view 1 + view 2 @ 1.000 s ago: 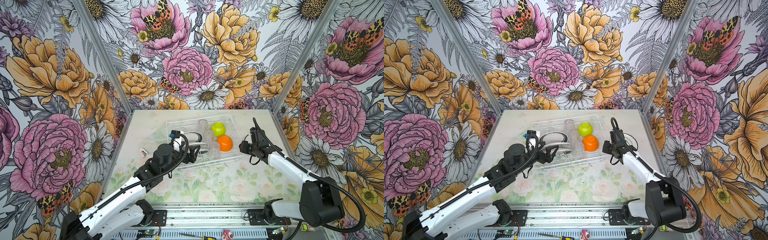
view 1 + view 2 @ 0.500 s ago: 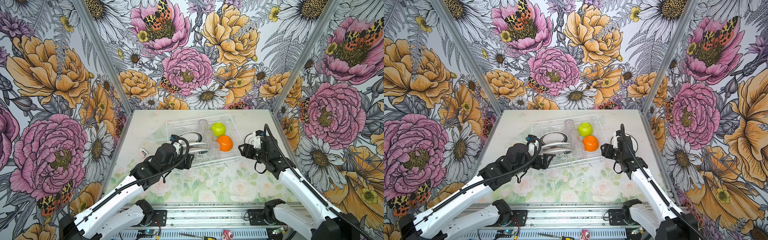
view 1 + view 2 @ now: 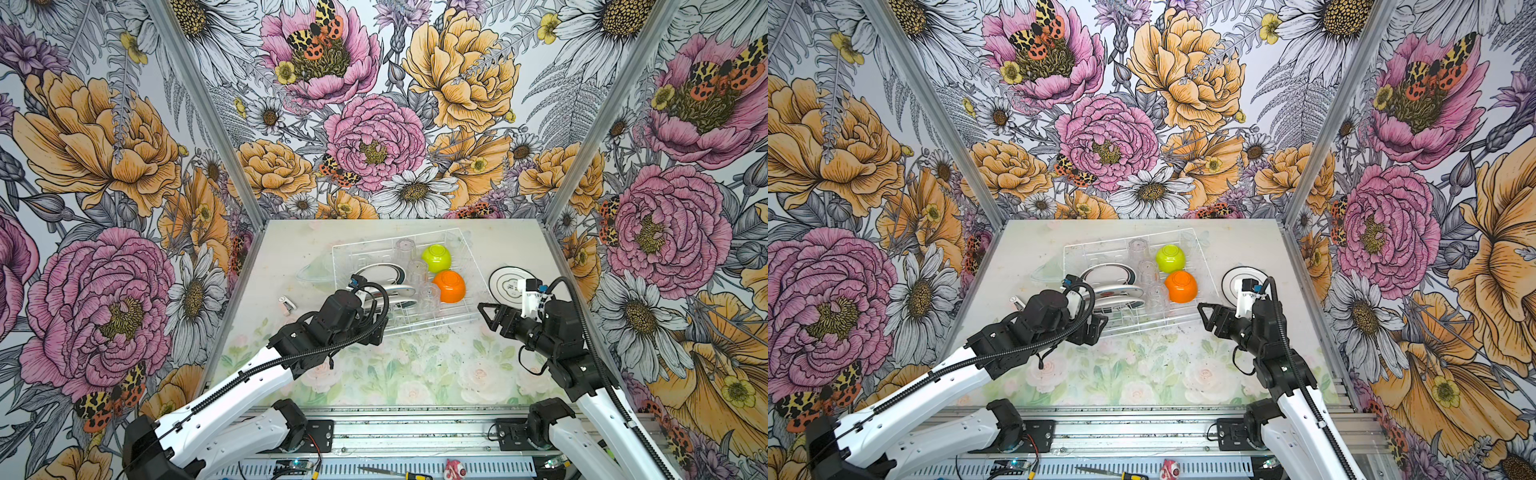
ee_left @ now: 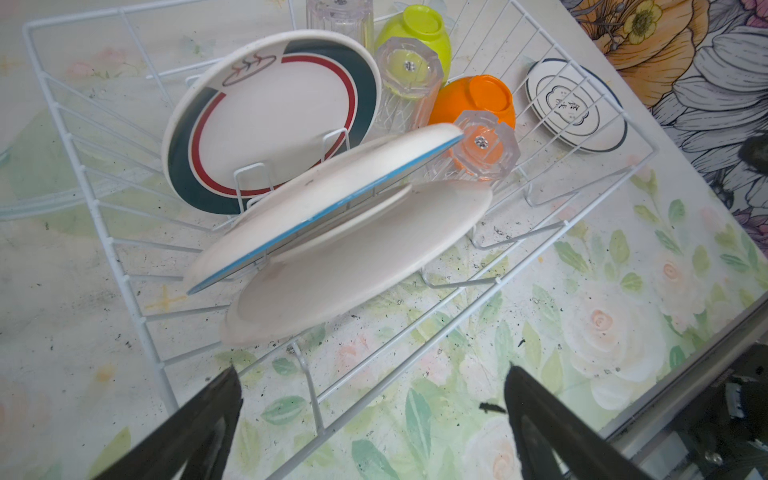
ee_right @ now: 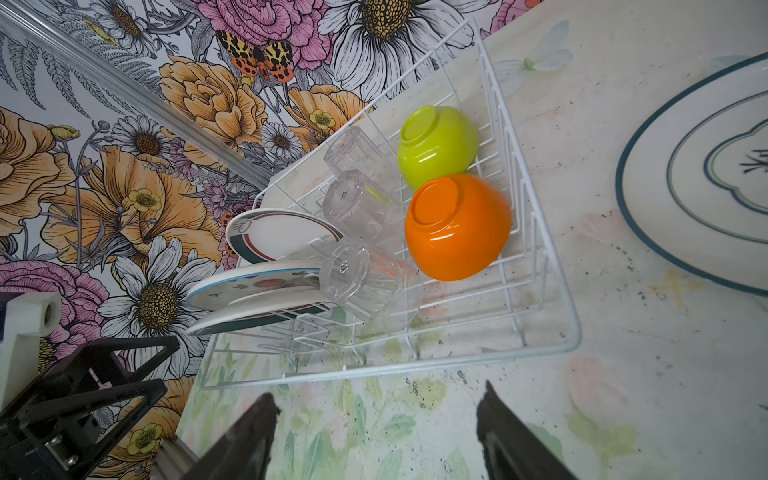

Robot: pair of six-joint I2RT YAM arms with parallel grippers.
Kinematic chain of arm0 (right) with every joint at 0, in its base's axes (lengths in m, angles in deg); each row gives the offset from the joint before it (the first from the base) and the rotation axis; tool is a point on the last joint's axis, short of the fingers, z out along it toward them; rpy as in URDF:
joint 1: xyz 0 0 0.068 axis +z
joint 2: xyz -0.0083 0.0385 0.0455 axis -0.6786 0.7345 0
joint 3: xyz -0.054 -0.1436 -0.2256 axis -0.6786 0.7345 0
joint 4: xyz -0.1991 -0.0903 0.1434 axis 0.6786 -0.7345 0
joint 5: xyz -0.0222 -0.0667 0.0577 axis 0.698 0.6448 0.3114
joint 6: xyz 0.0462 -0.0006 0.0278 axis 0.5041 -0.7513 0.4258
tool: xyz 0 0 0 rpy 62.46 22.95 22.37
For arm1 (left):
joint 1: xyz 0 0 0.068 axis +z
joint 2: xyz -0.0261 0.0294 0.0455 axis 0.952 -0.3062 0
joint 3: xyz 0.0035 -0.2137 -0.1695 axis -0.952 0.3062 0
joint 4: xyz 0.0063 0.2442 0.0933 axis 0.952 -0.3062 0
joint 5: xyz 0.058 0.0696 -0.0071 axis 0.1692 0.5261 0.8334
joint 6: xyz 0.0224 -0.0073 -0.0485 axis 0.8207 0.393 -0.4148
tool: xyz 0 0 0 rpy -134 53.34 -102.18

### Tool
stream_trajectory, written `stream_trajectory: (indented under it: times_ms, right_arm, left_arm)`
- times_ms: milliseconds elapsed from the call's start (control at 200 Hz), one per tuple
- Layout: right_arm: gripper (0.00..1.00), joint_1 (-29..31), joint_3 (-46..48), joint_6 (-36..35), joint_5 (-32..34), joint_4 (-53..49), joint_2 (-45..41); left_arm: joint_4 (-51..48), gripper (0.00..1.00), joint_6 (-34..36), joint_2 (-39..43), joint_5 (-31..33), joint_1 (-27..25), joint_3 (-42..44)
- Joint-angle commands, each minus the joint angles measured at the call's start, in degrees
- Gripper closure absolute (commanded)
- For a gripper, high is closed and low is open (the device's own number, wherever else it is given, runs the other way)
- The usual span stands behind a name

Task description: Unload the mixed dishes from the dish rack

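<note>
The white wire dish rack (image 3: 436, 325) stands mid-table. In it are three white plates: one upright with teal and red bands (image 4: 270, 120), two leaning (image 4: 324, 199) (image 4: 361, 257). Beside them are three upturned clear tumblers (image 4: 409, 79) (image 4: 482, 145) (image 4: 338, 12), a lime-green bowl (image 5: 436, 141) and an orange bowl (image 5: 457, 226). My left gripper (image 4: 370, 370) hangs open over the rack's near rim, in front of the plates (image 3: 376, 328). My right gripper (image 5: 378, 392) is open and empty, just off the rack's near right corner (image 3: 488, 318).
A white plate with dark blue rings (image 3: 509, 282) lies flat on the table right of the rack, behind my right wrist. Left of the rack lie a clear shallow lid (image 3: 313, 272) and a small white object (image 3: 286, 304). Floral walls close in three sides.
The right gripper has opened wider and drawn back toward the front, uncovering the ringed plate on the table. The left gripper has slid back a little to the rack's near rim.
</note>
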Motion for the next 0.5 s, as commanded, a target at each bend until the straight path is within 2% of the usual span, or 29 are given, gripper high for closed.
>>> stream_trajectory:
  times_ms: [0,80,495]
  right_arm:
    - [0.23,0.47,-0.08,1.04,-2.35,0.65,-0.95]
    - [0.23,0.47,-0.13,1.07,-2.62,0.60,-1.11]
    - [0.23,0.49,-0.67,0.77,-3.27,0.66,-1.06]
  left_arm:
    - [0.24,0.01,4.33,-0.90,1.66,-1.26,-2.01]
    - [0.56,0.01,5.14,-2.31,3.94,-1.29,-2.50]
    - [0.93,0.07,7.79,-5.88,7.64,-1.47,-4.79]
